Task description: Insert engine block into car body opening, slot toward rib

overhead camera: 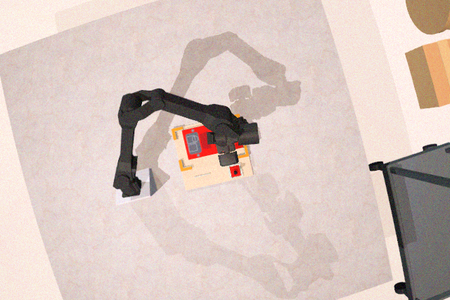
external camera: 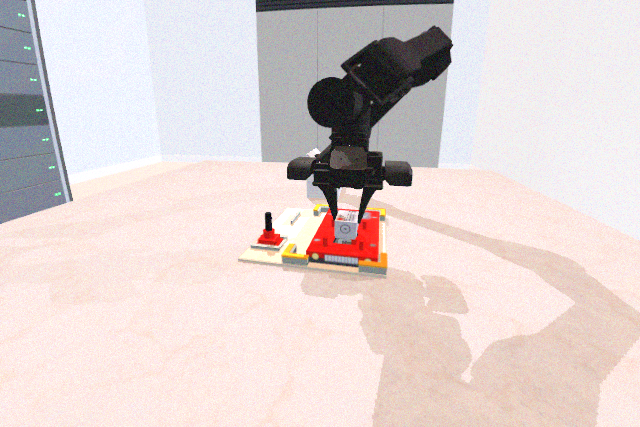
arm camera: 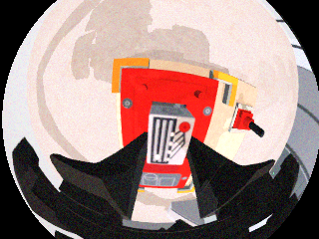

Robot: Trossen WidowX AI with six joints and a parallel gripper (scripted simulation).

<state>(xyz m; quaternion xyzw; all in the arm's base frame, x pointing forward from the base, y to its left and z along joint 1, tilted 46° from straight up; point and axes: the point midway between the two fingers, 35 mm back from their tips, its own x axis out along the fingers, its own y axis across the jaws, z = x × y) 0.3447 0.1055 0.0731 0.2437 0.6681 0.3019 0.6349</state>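
The red car body lies flat on the cream board between orange corner brackets. My gripper points down over it and is shut on the engine block, a light grey block with dark stripes and a red dot on top. The block is upright over the middle of the car body, at the opening, which shows only as a dark patch below it in the exterior view. Whether its lower end is inside the opening cannot be told. The rib and the slot side cannot be made out. The arm hides the block in the top view.
The cream board also carries a red piece with a black upright lever, beside the car body. Orange brackets stand at its corners. A dark-framed cart stands far right in the top view.
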